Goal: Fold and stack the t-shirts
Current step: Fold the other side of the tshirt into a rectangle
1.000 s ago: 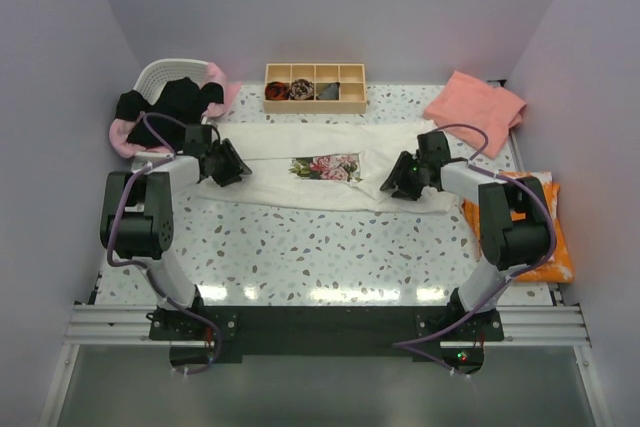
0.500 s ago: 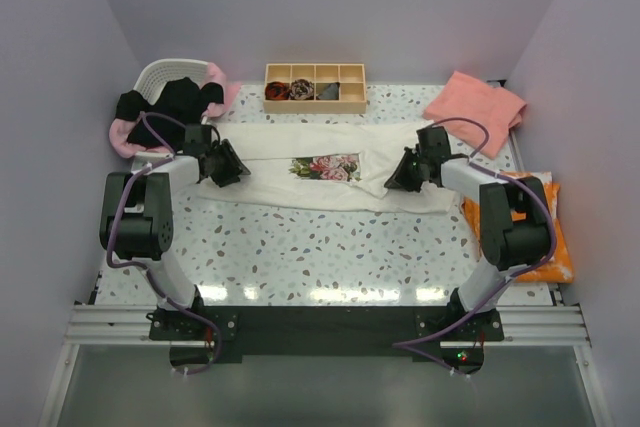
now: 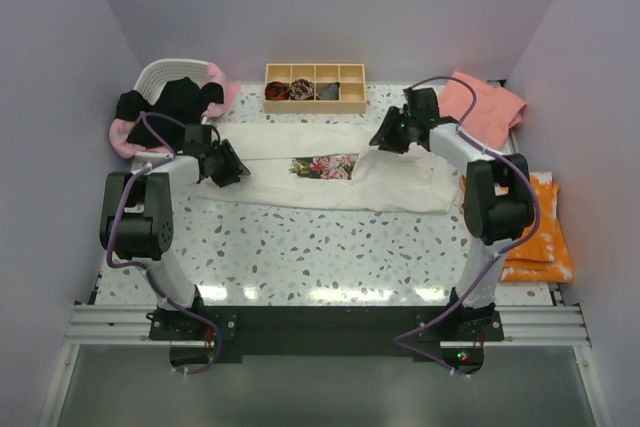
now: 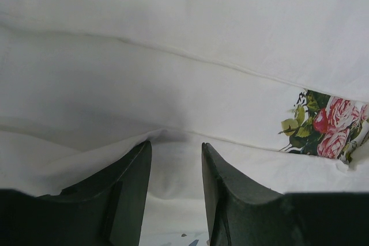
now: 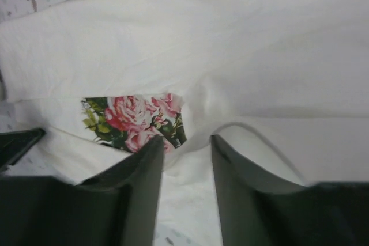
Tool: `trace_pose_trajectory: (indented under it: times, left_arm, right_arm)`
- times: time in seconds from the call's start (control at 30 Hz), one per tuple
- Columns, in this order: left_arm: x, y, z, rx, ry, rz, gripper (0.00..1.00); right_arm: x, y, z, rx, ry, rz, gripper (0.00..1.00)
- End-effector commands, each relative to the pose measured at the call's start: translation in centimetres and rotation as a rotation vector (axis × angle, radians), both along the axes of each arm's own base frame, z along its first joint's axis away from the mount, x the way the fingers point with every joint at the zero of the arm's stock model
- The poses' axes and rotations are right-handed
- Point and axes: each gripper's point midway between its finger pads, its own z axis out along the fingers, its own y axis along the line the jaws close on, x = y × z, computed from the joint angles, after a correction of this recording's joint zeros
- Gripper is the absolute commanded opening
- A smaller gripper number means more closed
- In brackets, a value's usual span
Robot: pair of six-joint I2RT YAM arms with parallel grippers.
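Note:
The cream-white t-shirt (image 3: 300, 190) with its rose print (image 3: 325, 167) lies spread across the table's middle. My left gripper (image 3: 230, 162) sits at its left end, with its jaws (image 4: 176, 148) part open. My right gripper (image 3: 384, 139) is over the shirt's right part near the far edge, part open at a raised fold (image 5: 187, 142) beside the print (image 5: 135, 120). The salmon-pink t-shirt (image 3: 478, 107) lies at the back right. Black (image 3: 170, 99) and light pink (image 3: 122, 137) t-shirts hang over a white basket (image 3: 170, 71) at the back left.
A wooden compartment box (image 3: 315, 99) with small rolled bundles stands at the back centre. An orange patterned cloth (image 3: 545, 242) lies at the right edge beside the right arm. Walls close in on three sides.
My right gripper has moved back and slightly left, carrying the shirt's right-hand cloth with it; the near right edge now lies in a squarer fold. The left gripper has not moved.

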Motion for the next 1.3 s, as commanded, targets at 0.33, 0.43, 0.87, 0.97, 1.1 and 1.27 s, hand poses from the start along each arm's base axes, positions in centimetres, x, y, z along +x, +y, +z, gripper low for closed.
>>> trace_pose_trajectory:
  times: [0.33,0.43,0.87,0.97,1.1,1.27]
  left_arm:
    - [0.5,0.8,2.0,0.053,-0.052,0.007,0.45]
    - [0.4,0.7,2.0,0.047,-0.049,0.004,0.45]
    - [0.3,-0.1,2.1,0.036,-0.054,-0.021,0.45]
    - [0.3,-0.1,2.0,0.036,-0.051,-0.019,0.45]
    - [0.2,-0.1,1.6,0.040,-0.042,-0.018,0.45]
    - [0.3,0.0,1.5,0.046,-0.038,-0.017,0.45]
  right_arm:
    - [-0.5,-5.1,5.3,-0.303,-0.182,-0.059,0.70]
    - [-2.1,-6.4,6.6,-0.345,-0.188,-0.080,0.71]
    - [-5.5,-4.1,0.1,-0.227,-0.010,0.003,0.68]
    - [-4.9,-4.2,-0.9,-0.241,0.003,0.006,0.68]
    - [-4.0,-4.7,-1.7,-0.275,0.016,-0.013,0.68]
    - [-3.2,-5.0,-2.8,-0.297,0.022,-0.019,0.69]
